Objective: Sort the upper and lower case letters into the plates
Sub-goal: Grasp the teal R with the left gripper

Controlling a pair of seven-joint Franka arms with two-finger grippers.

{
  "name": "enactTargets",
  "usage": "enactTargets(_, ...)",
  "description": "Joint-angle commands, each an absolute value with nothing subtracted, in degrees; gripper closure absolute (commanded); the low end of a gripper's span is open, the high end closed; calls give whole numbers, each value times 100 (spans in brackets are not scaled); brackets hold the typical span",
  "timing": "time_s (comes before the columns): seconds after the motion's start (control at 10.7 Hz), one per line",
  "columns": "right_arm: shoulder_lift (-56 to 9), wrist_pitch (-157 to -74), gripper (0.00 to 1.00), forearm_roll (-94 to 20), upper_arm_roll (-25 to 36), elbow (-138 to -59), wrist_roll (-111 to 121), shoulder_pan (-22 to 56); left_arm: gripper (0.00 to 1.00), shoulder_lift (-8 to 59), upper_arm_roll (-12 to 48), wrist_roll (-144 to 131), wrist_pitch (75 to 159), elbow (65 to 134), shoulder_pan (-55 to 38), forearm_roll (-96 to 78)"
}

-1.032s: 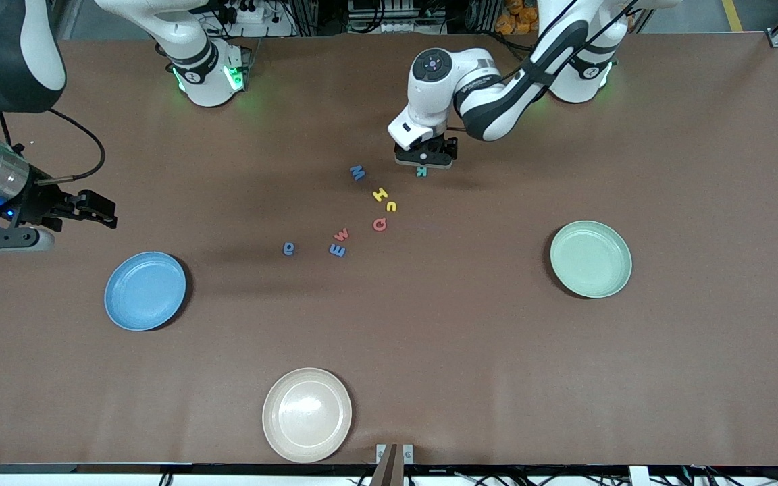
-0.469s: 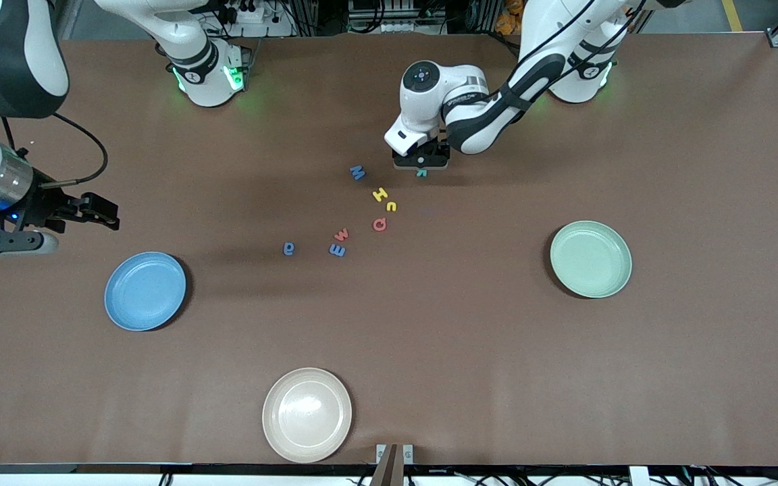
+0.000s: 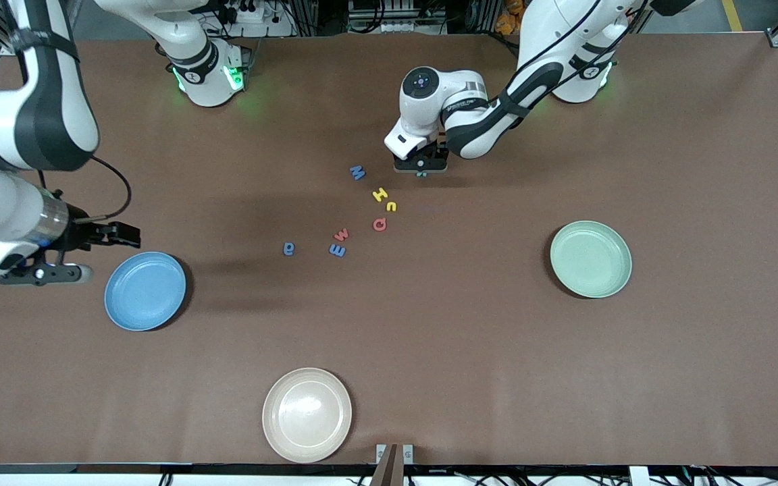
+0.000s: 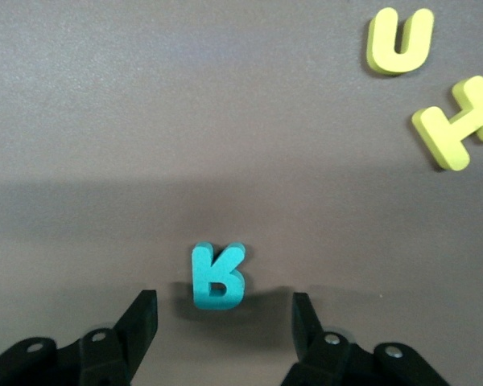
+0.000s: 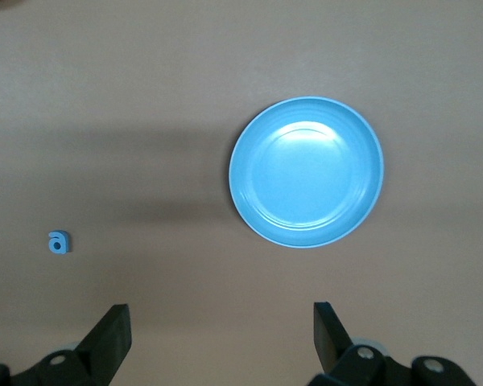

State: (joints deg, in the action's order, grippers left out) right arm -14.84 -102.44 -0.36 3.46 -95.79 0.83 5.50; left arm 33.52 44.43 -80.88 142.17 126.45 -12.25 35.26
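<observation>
Teal letter R (image 4: pixel 218 276) sits flat on the brown surface (image 3: pixel 699 202), right between the left tool's (image 4: pixel 225 322) fingers, which are apart and not touching it. Pickup step, I'd say; next they need to pinch it. Right tool (image 5: pixel 221 338), also spread wide, moves down near the blue plate (image 5: pixel 306 171).

Both arms wear glossy white shells with dark grey bands at the joints. Green lights glow around each base. The left end effector (image 3: pixel 421 165) has a white housing topped by a round dark cap with a blue dot, and black fingers (image 4: pixel 141 322) with small screws. A black cable loops above the right end effector (image 3: pixel 115 234), whose wrist is silvery.
</observation>
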Motion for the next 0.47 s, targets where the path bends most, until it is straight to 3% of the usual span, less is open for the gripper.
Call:
enactTargets(0.0,-1678,-10257,0,-533,343,-9519,79,816,29,3471,4307,-8314,14247,12568,-1362,3771)
enactTargets(0.09,-1801,-10318,0,-754,343,-9510,79,930,29,3472,4289,-8314,14247,12568,-1388,3779)
enactTargets(0.19,-1958,-10553,0,-765,343,-9518,79,1149,37,3489,4246,-8314,14247,12560,-1397,3823)
enactTargets(0.38,-2109,-10879,0,-756,352,-9519,-61,1650,80,3507,4210,-8314,14247,12498,-1397,3832)
